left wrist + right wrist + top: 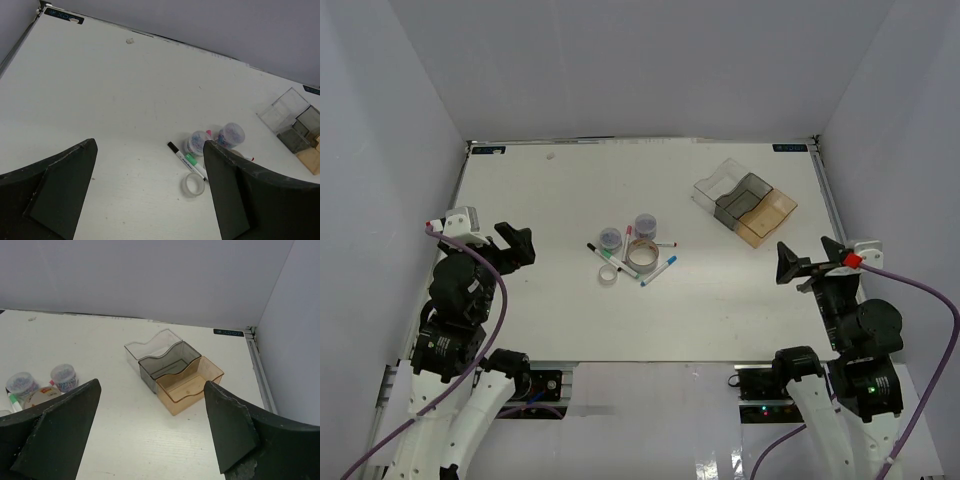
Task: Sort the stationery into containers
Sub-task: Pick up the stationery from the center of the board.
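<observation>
The stationery lies in a cluster mid-table: two purple-lidded tubs (610,237) (645,225), a tan tape roll (642,255), a clear tape roll (608,274) and several white markers (658,270) with black, green, blue and red caps. The three joined bins stand at the back right: clear (720,185), smoky grey (743,197), amber (767,215), and look empty. My left gripper (520,243) is open and empty, left of the cluster. My right gripper (788,263) is open and empty, near and right of the bins. The left wrist view shows the tubs (198,142), clear tape (193,184) and a black-capped marker (173,147).
White walls enclose the table on the left, back and right. The right wrist view shows the bins (192,385) ahead, and the tubs (63,375) at its left edge. A metal rail (830,200) runs along the table's right edge.
</observation>
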`<act>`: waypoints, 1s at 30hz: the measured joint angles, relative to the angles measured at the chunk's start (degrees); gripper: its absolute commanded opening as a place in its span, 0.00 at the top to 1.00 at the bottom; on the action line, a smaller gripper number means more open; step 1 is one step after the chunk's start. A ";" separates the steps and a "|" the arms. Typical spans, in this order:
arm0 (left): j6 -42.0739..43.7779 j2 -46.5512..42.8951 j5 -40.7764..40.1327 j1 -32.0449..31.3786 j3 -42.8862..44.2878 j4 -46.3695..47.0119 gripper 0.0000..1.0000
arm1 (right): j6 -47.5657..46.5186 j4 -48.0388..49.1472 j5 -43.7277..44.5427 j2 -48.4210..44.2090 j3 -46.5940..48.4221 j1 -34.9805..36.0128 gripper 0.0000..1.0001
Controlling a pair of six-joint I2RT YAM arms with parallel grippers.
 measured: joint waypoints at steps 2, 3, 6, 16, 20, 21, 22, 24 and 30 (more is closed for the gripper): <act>-0.20 0.04 0.15 0.00 0.00 0.00 0.02 | 0.63 -0.11 -0.17 0.83 0.04 0.00 0.10; -0.39 0.09 0.24 -0.02 0.00 0.00 0.02 | 1.11 -0.15 -0.24 1.73 0.09 0.00 0.10; -1.18 0.74 1.18 -0.02 -0.07 0.00 0.02 | 2.78 -1.62 -1.62 5.70 0.66 0.00 0.10; -4.85 10.95 4.57 -0.02 -0.44 0.37 0.02 | 7.13 -4.68 -6.27 22.86 4.13 0.04 0.10; -6.36 15.04 6.95 -0.02 -1.64 2.95 0.02 | 9.33 -4.00 -8.04 32.52 9.22 0.09 0.10; -6.49 15.78 7.26 -0.02 -1.90 3.50 0.02 | 9.73 -3.37 -8.61 34.82 10.01 0.24 0.10; -6.60 16.39 7.37 -0.02 -1.99 4.20 0.02 | 10.16 -2.29 -8.96 36.85 10.47 0.72 0.10; -6.60 17.94 7.41 -0.02 -1.99 6.08 0.02 | 10.97 0.04 -9.07 41.68 10.93 2.82 0.10; -5.44 20.22 6.62 -0.02 -2.67 10.08 0.02 | 10.78 3.72 -7.04 59.36 16.17 14.60 0.10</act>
